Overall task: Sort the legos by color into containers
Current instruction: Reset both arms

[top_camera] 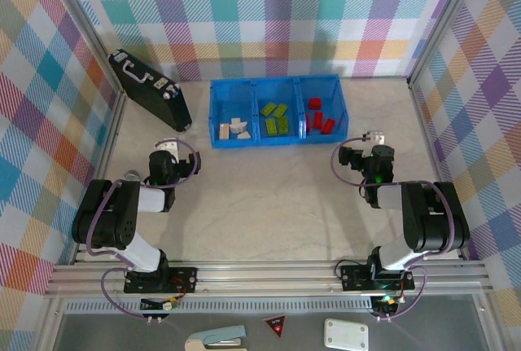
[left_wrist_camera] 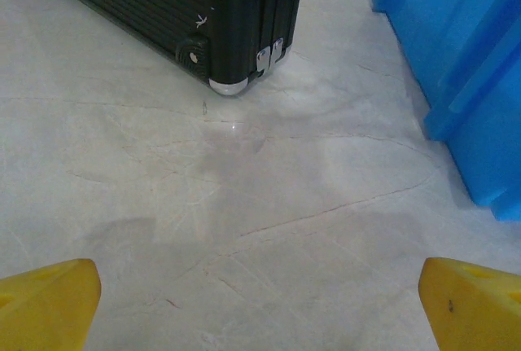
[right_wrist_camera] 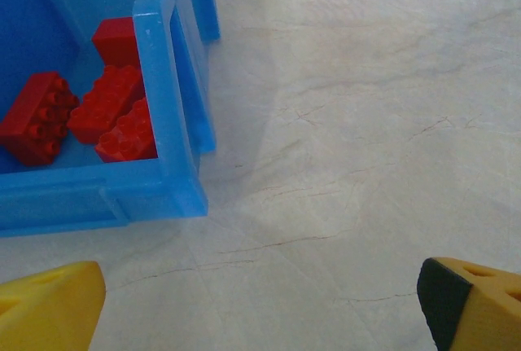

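Observation:
The blue bin (top_camera: 278, 141) stands at the back middle of the table. Its left compartment holds cream-white legos (top_camera: 234, 129), the middle one lime green legos (top_camera: 275, 118), the right one red legos (top_camera: 318, 117). In the right wrist view the red legos (right_wrist_camera: 77, 113) lie inside the bin's right compartment (right_wrist_camera: 175, 123). My left gripper (top_camera: 166, 149) hovers low near the bin's left end, open and empty, its yellow fingertips (left_wrist_camera: 49, 306) wide apart. My right gripper (top_camera: 373, 138) sits right of the bin, open and empty, fingertips (right_wrist_camera: 50, 309) spread over bare table.
A black briefcase (top_camera: 149, 88) with silver latches lies at the back left, its corner (left_wrist_camera: 228, 82) close ahead of my left gripper. The blue bin's wall (left_wrist_camera: 464, 74) is on that gripper's right. Plaid walls enclose the table.

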You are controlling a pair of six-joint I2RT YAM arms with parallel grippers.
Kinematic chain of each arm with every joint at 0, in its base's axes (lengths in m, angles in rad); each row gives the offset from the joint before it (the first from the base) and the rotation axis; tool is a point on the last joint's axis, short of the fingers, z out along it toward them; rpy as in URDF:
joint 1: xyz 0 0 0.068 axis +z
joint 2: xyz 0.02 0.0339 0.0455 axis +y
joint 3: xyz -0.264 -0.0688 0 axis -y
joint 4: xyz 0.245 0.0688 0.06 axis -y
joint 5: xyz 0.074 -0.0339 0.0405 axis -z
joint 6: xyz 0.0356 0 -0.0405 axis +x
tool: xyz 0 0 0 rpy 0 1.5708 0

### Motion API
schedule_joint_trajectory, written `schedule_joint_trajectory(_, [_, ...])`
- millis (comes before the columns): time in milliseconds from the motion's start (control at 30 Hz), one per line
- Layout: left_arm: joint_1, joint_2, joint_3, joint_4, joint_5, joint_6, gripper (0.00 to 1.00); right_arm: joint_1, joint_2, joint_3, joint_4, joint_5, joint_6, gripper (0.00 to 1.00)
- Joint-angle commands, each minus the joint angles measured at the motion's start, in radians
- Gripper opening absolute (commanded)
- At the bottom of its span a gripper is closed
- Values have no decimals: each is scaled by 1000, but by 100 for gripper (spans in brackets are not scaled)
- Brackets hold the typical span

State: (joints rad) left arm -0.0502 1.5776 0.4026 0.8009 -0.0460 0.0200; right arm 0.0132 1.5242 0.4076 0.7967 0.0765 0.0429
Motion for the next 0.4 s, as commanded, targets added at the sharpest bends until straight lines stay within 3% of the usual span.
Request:
schedule_joint_trajectory(0, [-7, 1, 18, 41, -4, 14, 100, -3, 8, -7, 47, -20, -12, 99])
schedule_joint_trajectory(367, [-7, 2, 18, 41, -5, 15, 100, -2, 10, -3, 42, -36, -17, 99])
